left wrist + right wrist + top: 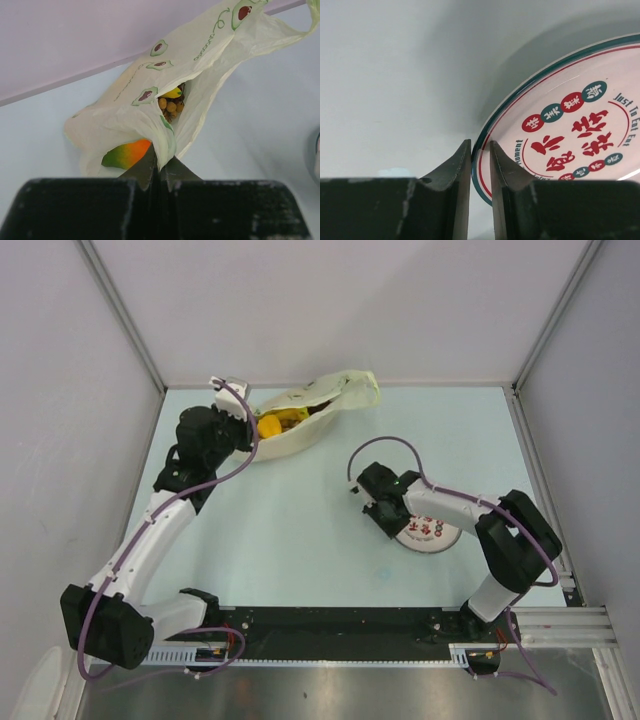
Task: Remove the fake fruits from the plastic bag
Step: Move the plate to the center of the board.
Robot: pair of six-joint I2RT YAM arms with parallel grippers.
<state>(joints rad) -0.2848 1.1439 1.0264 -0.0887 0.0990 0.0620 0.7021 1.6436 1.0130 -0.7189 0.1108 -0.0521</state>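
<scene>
The plastic bag (310,420) lies at the back of the table, pale cream and crinkled, its mouth facing my left gripper (245,425). In the left wrist view my left gripper (160,162) is shut on the bag's (200,55) mouth edge. Inside show a green-red mango (127,154), a brown round cluster (171,107) and a yellow fruit (172,93). From above a yellow-orange fruit (272,424) shows in the opening. My right gripper (385,515) is at the left rim of the white plate (432,532). In the right wrist view its jaws (480,145) are closed on the plate's (620,70) rim.
The grey back wall stands just behind the bag. The table's metal frame runs along the right side near the right arm's elbow (520,540). The black base rail (330,635) lies at the near edge.
</scene>
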